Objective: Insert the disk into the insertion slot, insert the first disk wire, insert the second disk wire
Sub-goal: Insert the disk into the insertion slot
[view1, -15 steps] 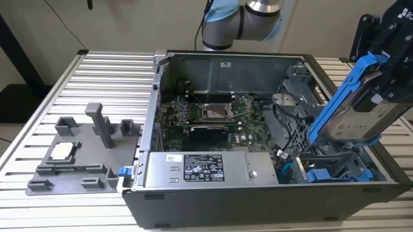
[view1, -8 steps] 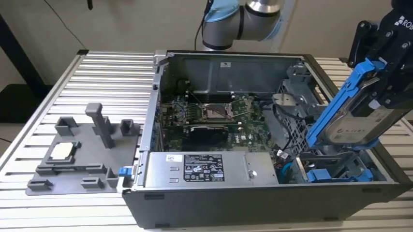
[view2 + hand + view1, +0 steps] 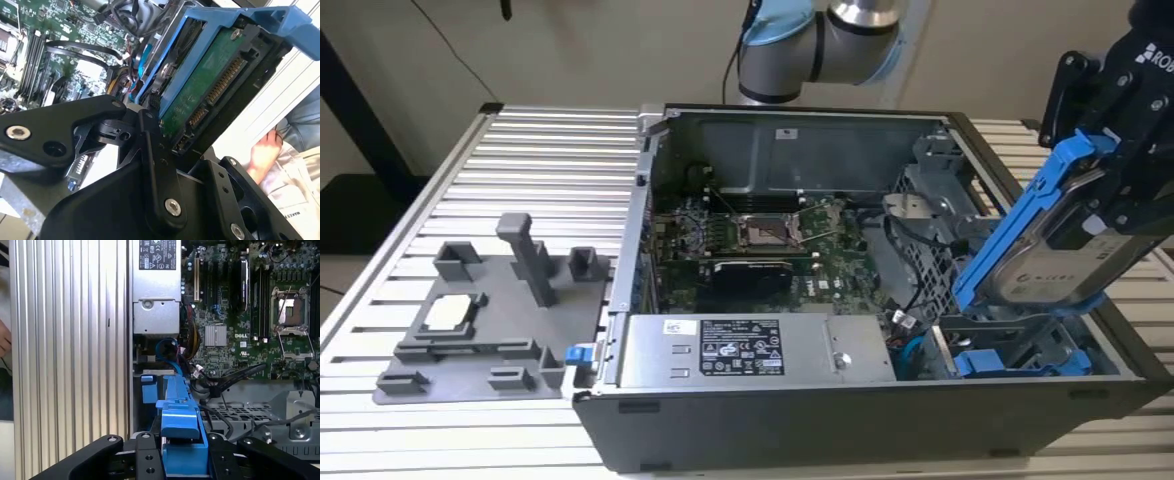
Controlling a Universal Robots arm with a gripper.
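- While my black claw (image 3: pixel 182 452) is pinching it from both sides, the silver-grey metal disk in its bright blue plastic carrier (image 3: pixel 1047 262) hangs tilted over the open dark grey computer case (image 3: pixel 854 410), at the corner toward the exterior view's right.
- Its lower end is just above the drive bay (image 3: pixel 1014 345); I cannot tell whether the two touch.
- My claw is cut off by the exterior view's right edge, and in the first wrist view the carrier covers my fingertips.
- In the second wrist view the disk's green circuit board (image 3: pixel 215 85) faces the camera, partly hidden behind one finger.
- Black cables (image 3: pixel 220 385) tangle beside the bay, over the green motherboard (image 3: pixel 761 235); I cannot count them.
- Counted: one disk, one claw, one case, one silver power supply box (image 3: pixel 720 345), and one grey moulded fixture (image 3: pixel 480 310) on the ribbed aluminium table (image 3: pixel 520 150), well apart from the disk.
- One person's hand (image 3: pixel 262 152) shows beyond the table's edge, partly hidden behind my claw's body.
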